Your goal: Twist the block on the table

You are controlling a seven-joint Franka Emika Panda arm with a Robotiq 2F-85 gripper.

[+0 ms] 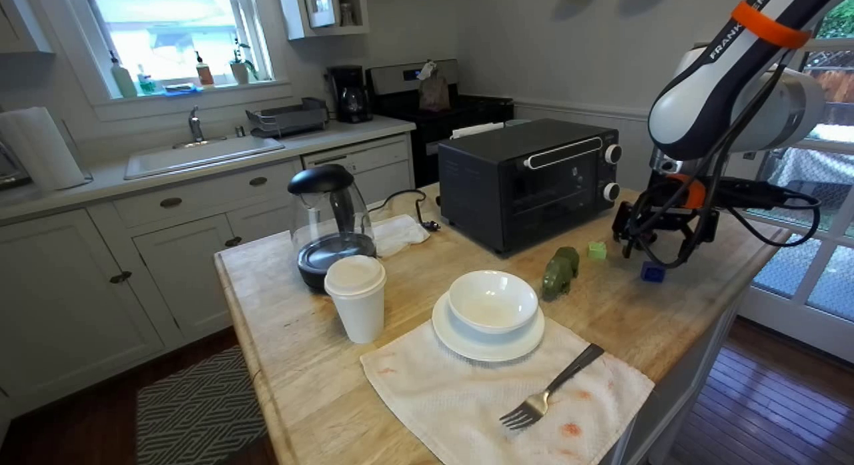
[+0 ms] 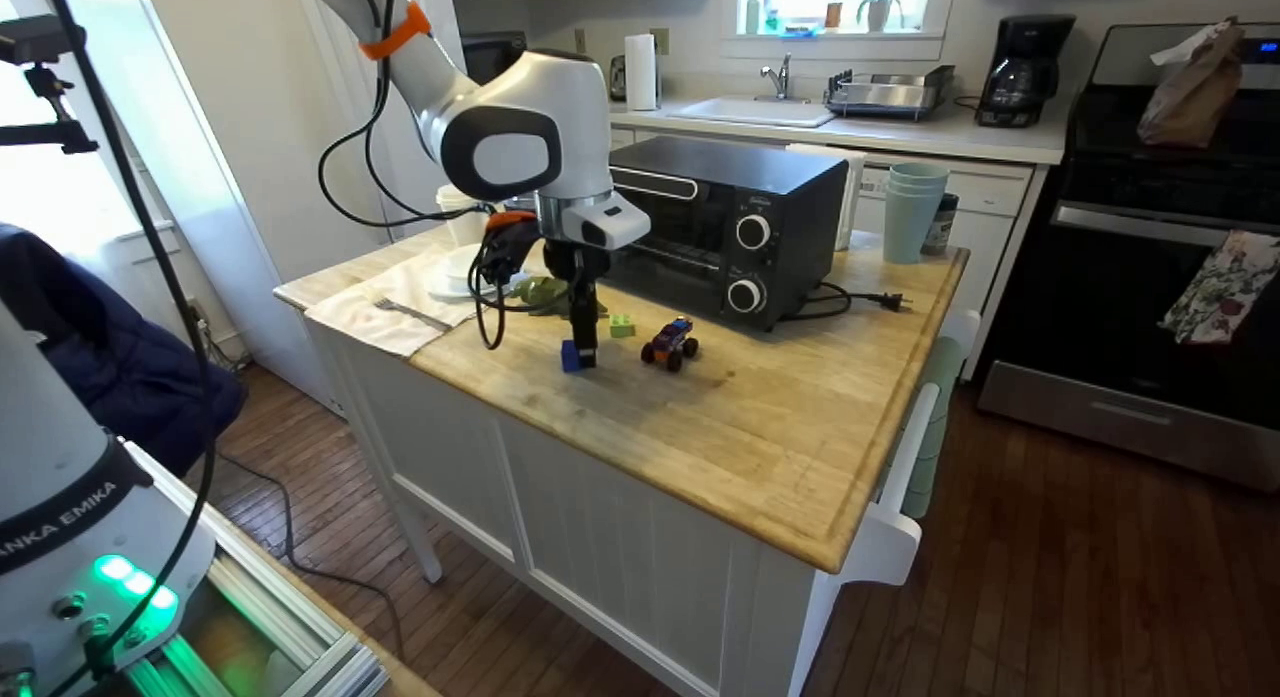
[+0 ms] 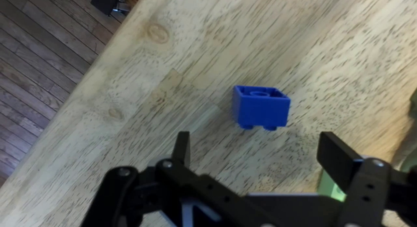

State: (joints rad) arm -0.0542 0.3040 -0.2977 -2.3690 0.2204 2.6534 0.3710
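The small blue block [image 3: 262,109] lies on the light wooden table [image 3: 195,51]. In the wrist view its hollow side faces the top of the picture and its studs point toward my jaws. The block also shows in both exterior views [image 1: 652,272] [image 2: 571,356]. My gripper [image 3: 254,148] is open and empty, its fingers wide apart. The block lies beyond the fingertips in the wrist view, between their lines, and no finger is seen touching it. In both exterior views the gripper [image 1: 657,253] [image 2: 586,361] points down, low over the table and close beside the block.
A green block [image 1: 597,250] and a green animal figure [image 1: 560,273] lie near the gripper. A toy truck [image 2: 671,344] stands beside it. A black toaster oven [image 1: 527,185], bowl [image 1: 494,301], cup [image 1: 357,298], fork [image 1: 550,388] and kettle [image 1: 333,231] are on the table.
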